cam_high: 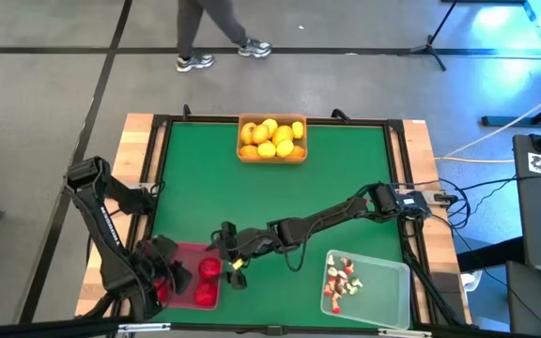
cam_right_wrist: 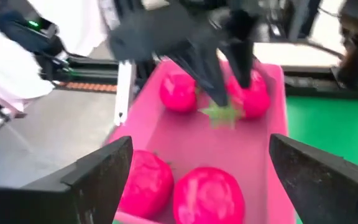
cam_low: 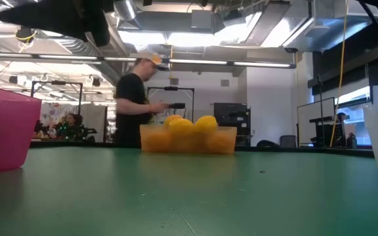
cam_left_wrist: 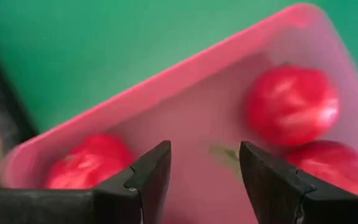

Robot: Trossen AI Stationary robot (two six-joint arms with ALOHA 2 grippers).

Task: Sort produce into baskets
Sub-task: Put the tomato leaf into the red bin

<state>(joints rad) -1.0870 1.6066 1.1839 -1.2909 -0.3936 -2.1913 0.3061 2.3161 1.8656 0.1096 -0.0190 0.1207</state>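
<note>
The red basket [cam_high: 192,278] stands at the table's near left and holds several red round fruits [cam_right_wrist: 207,193]. A small green leaf [cam_left_wrist: 229,155] lies on its floor between them. My left gripper [cam_left_wrist: 205,152] hangs open over the basket, pointing steeply down, with nothing between its fingers; the leaf shows in the gap below them. My right gripper [cam_right_wrist: 201,146] reaches in from the right, stands wide open at the basket's right side [cam_high: 228,253] and holds nothing.
An orange basket [cam_high: 272,141] of yellow fruits [cam_low: 188,124] stands at the far middle. A clear basket [cam_high: 369,286] with small whitish-and-red bits sits at the near right. Bare green mat [cam_high: 280,197] lies between them. A person [cam_low: 136,98] stands beyond the far edge.
</note>
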